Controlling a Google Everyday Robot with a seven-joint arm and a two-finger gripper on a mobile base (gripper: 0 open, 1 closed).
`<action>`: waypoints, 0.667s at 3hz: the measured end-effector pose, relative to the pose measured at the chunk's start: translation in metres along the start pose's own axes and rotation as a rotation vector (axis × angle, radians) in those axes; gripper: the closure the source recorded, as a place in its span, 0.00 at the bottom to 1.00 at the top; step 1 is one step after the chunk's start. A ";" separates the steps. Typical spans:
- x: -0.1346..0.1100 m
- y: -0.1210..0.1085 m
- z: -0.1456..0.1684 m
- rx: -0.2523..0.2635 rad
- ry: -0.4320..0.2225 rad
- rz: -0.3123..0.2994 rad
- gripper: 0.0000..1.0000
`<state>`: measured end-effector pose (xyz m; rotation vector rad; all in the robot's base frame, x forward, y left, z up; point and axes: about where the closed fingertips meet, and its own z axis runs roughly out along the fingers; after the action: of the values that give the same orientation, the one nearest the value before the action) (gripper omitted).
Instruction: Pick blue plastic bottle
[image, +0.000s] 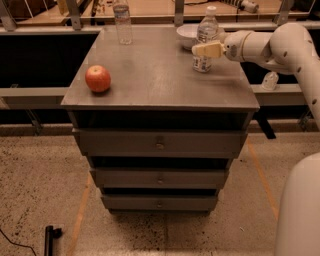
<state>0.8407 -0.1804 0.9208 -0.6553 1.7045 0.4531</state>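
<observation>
The blue plastic bottle (207, 31) stands upright at the back right of the grey cabinet top (155, 75). It is clear, with a white cap and a pale printed label. My gripper (201, 50) reaches in from the right at the height of the bottle's label and overlaps its body, with its cream tip crossing in front of the bottle. The white arm (280, 45) runs off to the right.
A red apple (98, 78) lies at the front left of the top. A slimmer clear bottle (122, 22) stands at the back left. A white bowl (186, 34) sits just behind the target bottle. Three drawers (159, 145) are below. A small white object (270, 80) sits on the right ledge.
</observation>
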 end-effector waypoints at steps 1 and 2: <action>0.000 0.005 0.016 -0.033 0.002 -0.007 0.49; -0.003 0.017 0.020 -0.075 0.020 -0.024 0.72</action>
<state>0.8454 -0.1548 0.9180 -0.7357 1.7034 0.4971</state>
